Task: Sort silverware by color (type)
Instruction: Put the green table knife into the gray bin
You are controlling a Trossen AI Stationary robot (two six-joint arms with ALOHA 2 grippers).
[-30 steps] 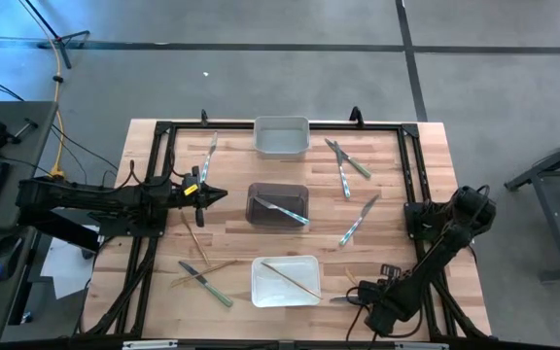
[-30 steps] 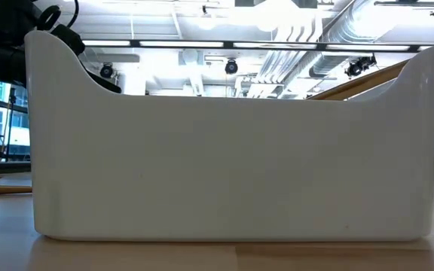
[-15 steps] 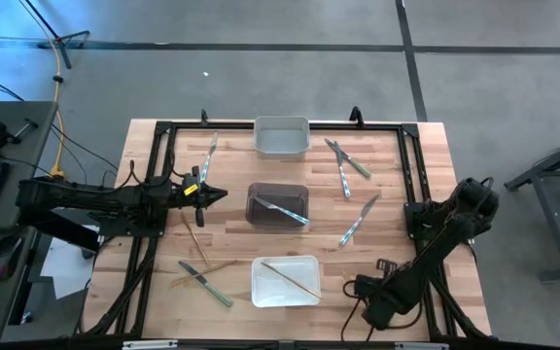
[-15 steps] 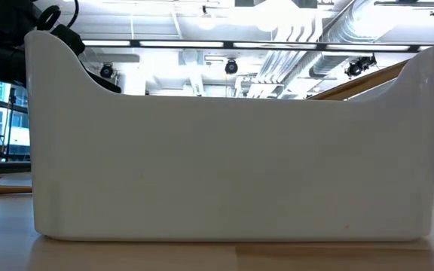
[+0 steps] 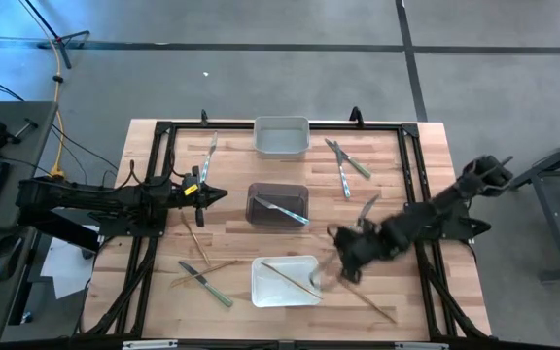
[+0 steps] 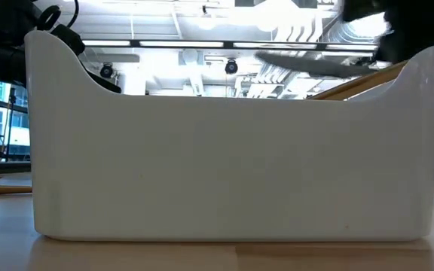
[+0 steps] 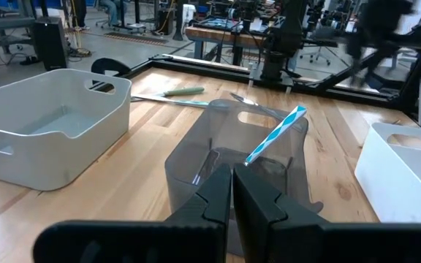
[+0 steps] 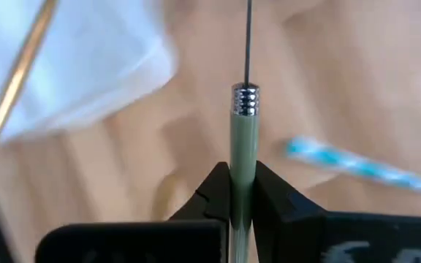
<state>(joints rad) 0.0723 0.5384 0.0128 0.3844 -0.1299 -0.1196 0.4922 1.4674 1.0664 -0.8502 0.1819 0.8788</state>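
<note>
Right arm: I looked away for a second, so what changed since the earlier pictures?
The right gripper swung from the near right corner toward the table's middle, beside the white bin, shut on a green-handled utensil. The left gripper, the dark bin and the other silverware stayed put.

Overhead view straight down on whole table (image 5: 154, 267), low view pressed against white bin (image 6: 232, 165), wrist views close
</note>
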